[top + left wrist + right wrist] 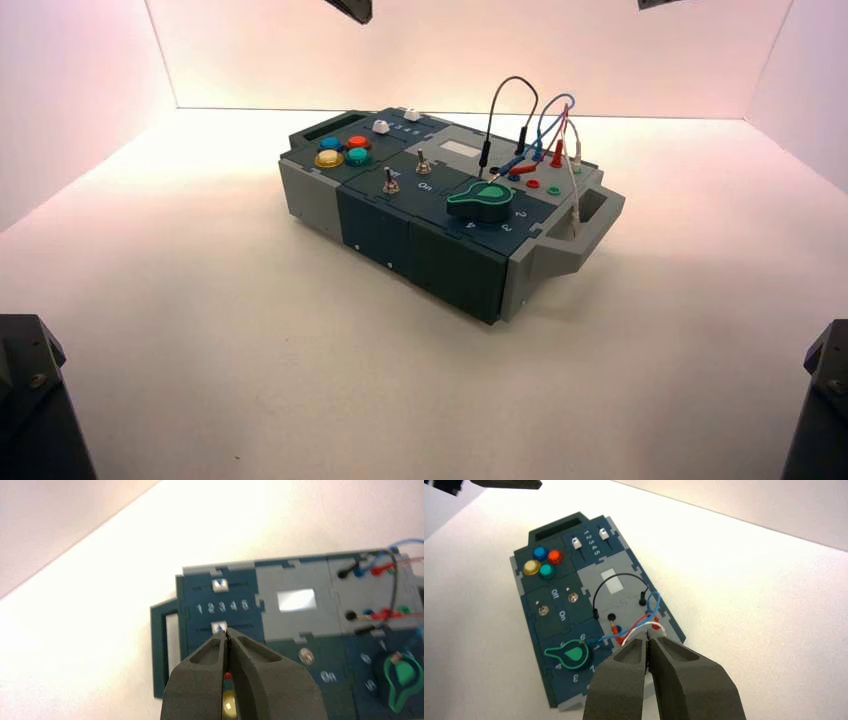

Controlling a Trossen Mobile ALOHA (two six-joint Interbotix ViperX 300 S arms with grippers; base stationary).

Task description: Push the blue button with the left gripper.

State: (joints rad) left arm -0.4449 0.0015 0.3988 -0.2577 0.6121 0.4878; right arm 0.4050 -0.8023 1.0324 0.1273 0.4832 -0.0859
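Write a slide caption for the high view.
Box with four coloured dome buttons, the blue button among them, two toggle switches and a green rotary knob.

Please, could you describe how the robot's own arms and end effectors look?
The left end effector and the right end effector look alike: dark grey to black, each with two long fingers that narrow toward a pointed tip, each with a dark recess near its tip. In the high view, the visible arm parts are black and angular, with a round screw-like detail on each side.
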